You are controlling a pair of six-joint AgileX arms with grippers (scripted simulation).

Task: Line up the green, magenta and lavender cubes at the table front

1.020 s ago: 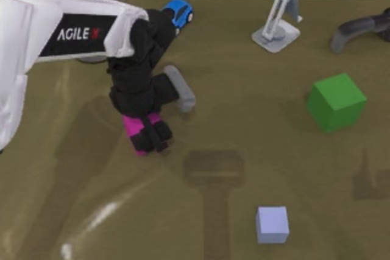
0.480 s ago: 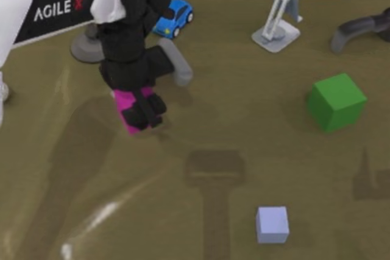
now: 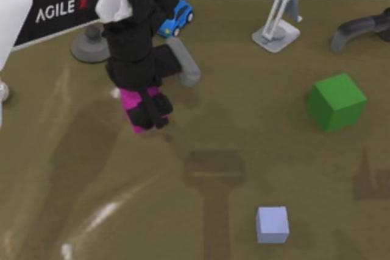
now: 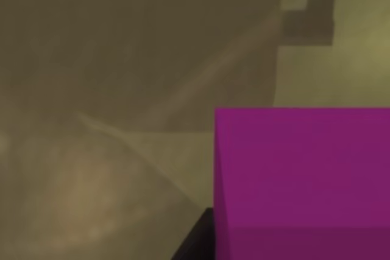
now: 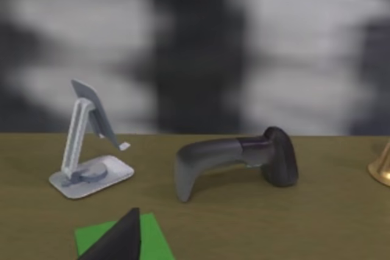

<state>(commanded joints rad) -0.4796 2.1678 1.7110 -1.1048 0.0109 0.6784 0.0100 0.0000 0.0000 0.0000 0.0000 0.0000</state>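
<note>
Left gripper (image 3: 149, 111), clenched on the magenta cube (image 3: 135, 103), has swung slightly to the right since 0.5 s ago.

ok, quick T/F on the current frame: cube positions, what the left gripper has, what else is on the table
1. The left gripper is shut on the magenta cube. True.
2. The lavender cube sits beside the blue toy car. False: the car is at the table's far edge, the lavender cube near the front.
3. The green cube rests on the table at its right side, untouched. True.
4. The three cubes are already lined up. False: they lie scattered, far apart.
5. A barcode scanner lies near a grey phone stand. True.
</note>
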